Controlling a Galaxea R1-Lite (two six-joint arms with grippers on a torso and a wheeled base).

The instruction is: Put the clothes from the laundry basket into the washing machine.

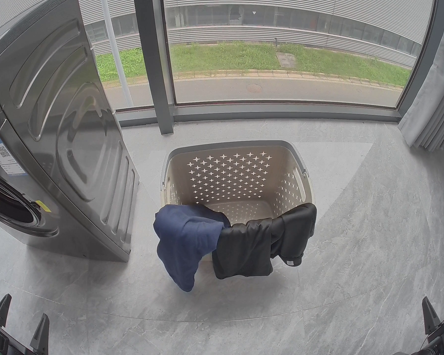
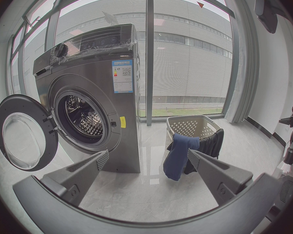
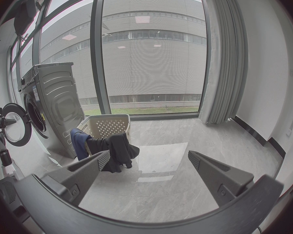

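Not begun. Blue cloth (image 1: 185, 242) and black cloth (image 1: 261, 245) hanging over the basket (image 1: 232, 144) edge, beside the washing machine (image 1: 69, 124). Door (image 2: 24, 132) open, drum (image 2: 83, 117) maybe empty. Left gripper (image 2: 147, 155) and right gripper (image 3: 148, 155) spread open, holding nothing. Both cloths left to move.

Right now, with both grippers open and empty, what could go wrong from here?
1. The blue garment and black garment hang side by side over the near rim of the laundry basket; pulling one may drag the other onto the floor.
2. The basket looks nearly empty, so a tug could slide or tip it.
3. The washing machine door stands open; the left gripper could bump it while carrying cloth in.
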